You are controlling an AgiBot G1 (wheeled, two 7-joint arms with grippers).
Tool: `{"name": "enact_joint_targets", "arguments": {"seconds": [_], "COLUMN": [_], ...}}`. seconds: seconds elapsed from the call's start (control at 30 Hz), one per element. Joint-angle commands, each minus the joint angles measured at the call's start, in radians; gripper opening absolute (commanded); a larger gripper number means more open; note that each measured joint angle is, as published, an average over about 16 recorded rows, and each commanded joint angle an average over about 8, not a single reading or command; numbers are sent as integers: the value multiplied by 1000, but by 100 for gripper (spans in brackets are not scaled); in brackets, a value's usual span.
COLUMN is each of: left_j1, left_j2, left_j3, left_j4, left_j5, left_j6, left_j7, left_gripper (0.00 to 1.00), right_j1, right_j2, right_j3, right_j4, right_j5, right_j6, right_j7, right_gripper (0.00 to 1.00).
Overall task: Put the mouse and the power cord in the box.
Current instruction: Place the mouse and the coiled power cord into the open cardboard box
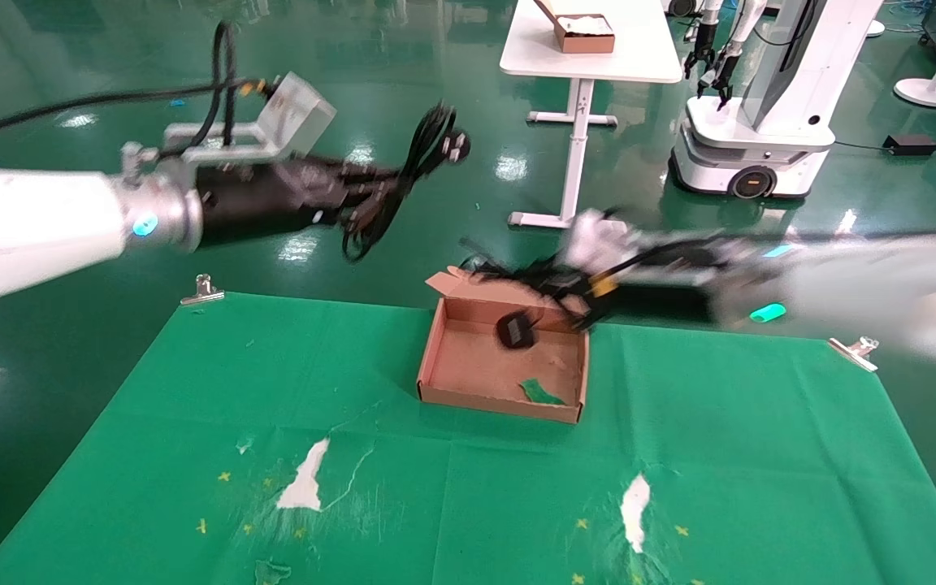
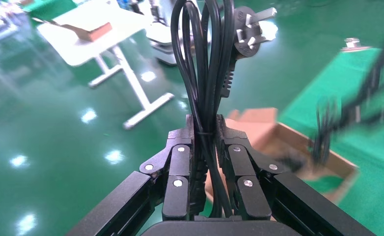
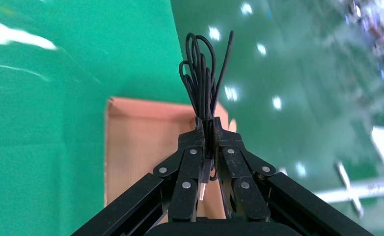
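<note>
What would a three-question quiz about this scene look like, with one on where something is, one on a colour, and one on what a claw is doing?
1. Where is the mouse?
A. Hanging over the box
B. Lying on the white table
C. On the floor

2. What colour is the cloth under the box?
A. Red
B. Green
C. Blue

3. What is the left gripper doing?
A. Hanging open and empty
B. Pressing on the cloth
C. Gripping the power cord in the air

Answers:
1. A, the head view shows the mouse dangling on its thin cable from the right gripper, above the box's open inside.
2. B, the cloth is green all around the box.
3. C, the jaws are shut on the coiled cord, whose plug sticks out beyond them, away from the box.
</note>
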Motion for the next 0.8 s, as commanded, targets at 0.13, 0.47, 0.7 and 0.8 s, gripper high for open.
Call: {"name": "enact_joint_targets", "arguments": {"seconds": [0.13,0.47,0.7,0.8], "left_j1": [-16,-9,0,6], "left_j2": [29,-43,-28,2], "left_j3": [0,35,62,70], "left_j4": [-35,-69,-92,-96], "left_j5": [-3,48,88,99], "left_j6": [-58,74,89,68], "left_j7": [0,44,82,86], "left_gripper": [0,0,0,0], "right_j1": [-68,-159,-165,-164], "right_j2": [-115,-128,-125,-121], "right_j3": [-2,-3,-16,-16], "right_j4": [-57,-29,-12,-12], "right_j5": [-5,22,27,35], "right_j6": [213,290,292,299], "right_j7": [-23,51,81,81], "right_gripper": [0,77,100,100]}}
